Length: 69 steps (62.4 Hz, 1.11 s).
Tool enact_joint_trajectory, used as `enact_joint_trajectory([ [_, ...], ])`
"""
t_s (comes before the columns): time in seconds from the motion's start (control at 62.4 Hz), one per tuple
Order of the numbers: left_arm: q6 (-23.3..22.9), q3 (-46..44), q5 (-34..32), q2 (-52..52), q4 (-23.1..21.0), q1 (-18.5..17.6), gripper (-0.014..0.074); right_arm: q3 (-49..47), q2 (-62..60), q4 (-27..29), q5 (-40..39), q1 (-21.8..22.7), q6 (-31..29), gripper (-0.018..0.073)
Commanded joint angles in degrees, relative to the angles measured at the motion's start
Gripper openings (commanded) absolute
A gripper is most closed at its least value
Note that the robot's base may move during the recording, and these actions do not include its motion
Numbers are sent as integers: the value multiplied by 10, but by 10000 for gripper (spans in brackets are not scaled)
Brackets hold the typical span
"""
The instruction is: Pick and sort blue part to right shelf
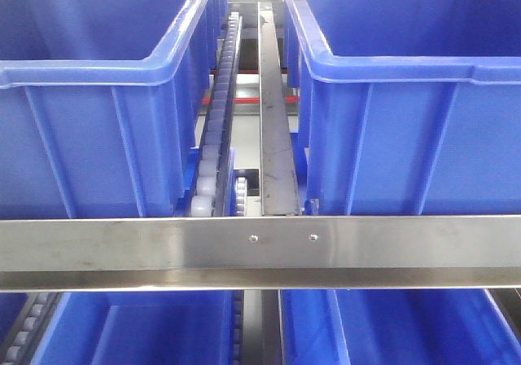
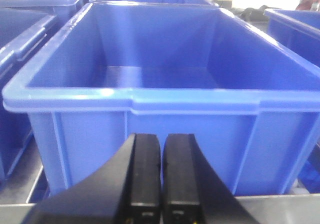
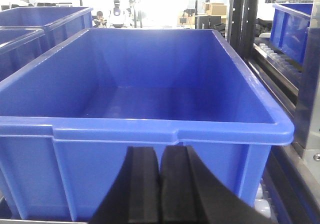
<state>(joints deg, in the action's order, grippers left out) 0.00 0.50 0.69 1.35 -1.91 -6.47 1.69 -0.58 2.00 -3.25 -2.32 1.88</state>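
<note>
The blue part is out of view in every view. The right shelf (image 1: 260,247) fills the front view: a flat steel front rail with two rivets and deep blue bins behind it. My left gripper (image 2: 161,139) is shut with nothing between its black fingers. It hovers just in front of the near wall of an empty blue bin (image 2: 150,98). My right gripper (image 3: 160,151) is also shut and empty. It is close to the front wall of another empty blue bin (image 3: 125,130).
A white roller track (image 1: 216,137) and a steel divider rail (image 1: 275,129) run between the left bin (image 1: 89,112) and the right bin (image 1: 407,112). Further bins (image 1: 146,328) sit on the level below. A steel rack upright (image 3: 307,89) stands right of the right gripper's bin.
</note>
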Motion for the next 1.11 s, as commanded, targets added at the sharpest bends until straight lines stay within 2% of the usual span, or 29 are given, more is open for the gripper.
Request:
enact_joint_trajectory([
  [0.0,30,9,-69,-18,-31,-4,123,-12,-13,-1,-56,4,-6,30],
  [0.353,30,13,-76,-30,-28,-2,123,-12,-12,-1,-56,4,-6,30],
  [0.593,27,13,-94,-30,-11,-1,123,-12,-12,-1,-56,4,-6,30],
  [0.689,7,13,-94,-30,7,-1,123,-12,-12,-1,-56,4,-6,30],
  [0.801,7,13,-94,-30,7,-1,123,-12,-12,-1,-56,4,-6,30],
  [0.993,7,13,-94,-30,5,22,123,-12,-12,-1,-56,4,-6,30],
  [1.09,7,13,-94,-30,4,23,123,-12,-12,-1,-56,4,-6,30],
])
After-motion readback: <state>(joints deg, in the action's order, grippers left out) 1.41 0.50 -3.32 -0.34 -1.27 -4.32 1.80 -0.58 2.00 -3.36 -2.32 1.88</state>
